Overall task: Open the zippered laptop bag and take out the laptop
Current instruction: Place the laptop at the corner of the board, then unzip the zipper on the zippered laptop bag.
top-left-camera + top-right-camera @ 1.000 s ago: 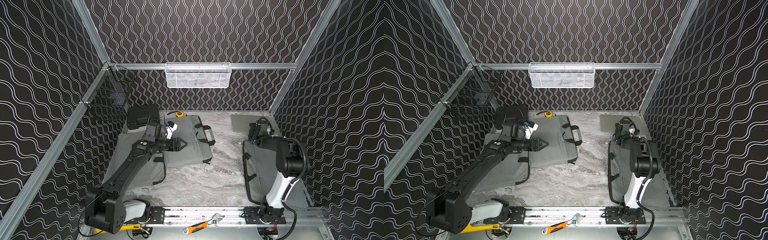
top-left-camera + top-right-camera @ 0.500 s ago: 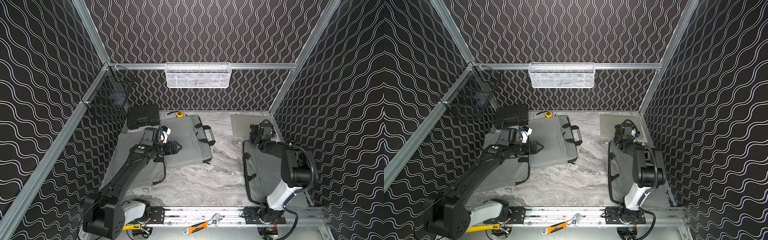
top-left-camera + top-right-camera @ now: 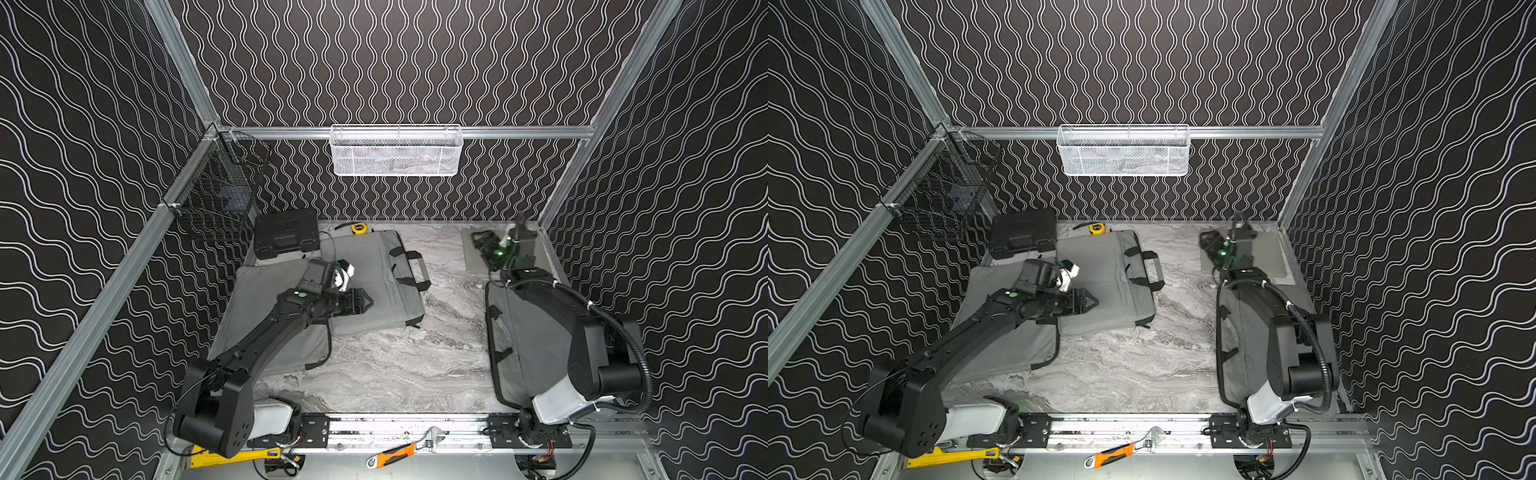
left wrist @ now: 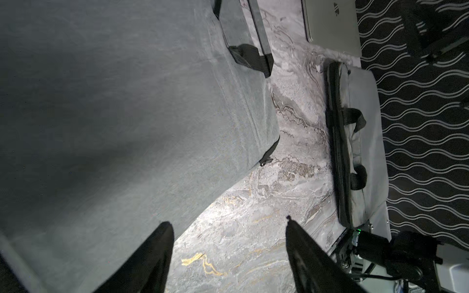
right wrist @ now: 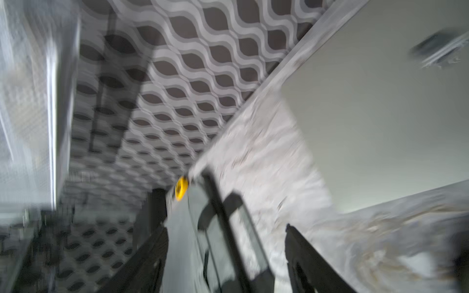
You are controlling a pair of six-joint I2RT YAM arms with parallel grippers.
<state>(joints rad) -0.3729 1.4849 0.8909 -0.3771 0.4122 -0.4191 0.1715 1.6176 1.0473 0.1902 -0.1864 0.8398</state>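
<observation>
The right arm (image 3: 552, 299) has stretched toward the table's (image 3: 395, 365) back right corner, where the silver laptop (image 3: 1268, 255) lies bare and unmoved; the right gripper (image 5: 226, 229) hangs over it spread and empty. The left gripper (image 3: 369, 300), jaws apart, holding nothing, has drifted slightly above the grey laptop bag (image 3: 382, 257) near the back edge. The laptop appears already out.

You had both top views high at the front, looking down and back over the whole counter (image 3: 395, 374), with near-identical coverage. Left wrist cam sat close over the grey bag (image 4: 127, 114), facing across toward the laptop (image 4: 330, 22). Right wrist cam, blurred, sat low by that laptop, facing the back wall (image 5: 177, 76). Both wrist views shared bag and laptop.
</observation>
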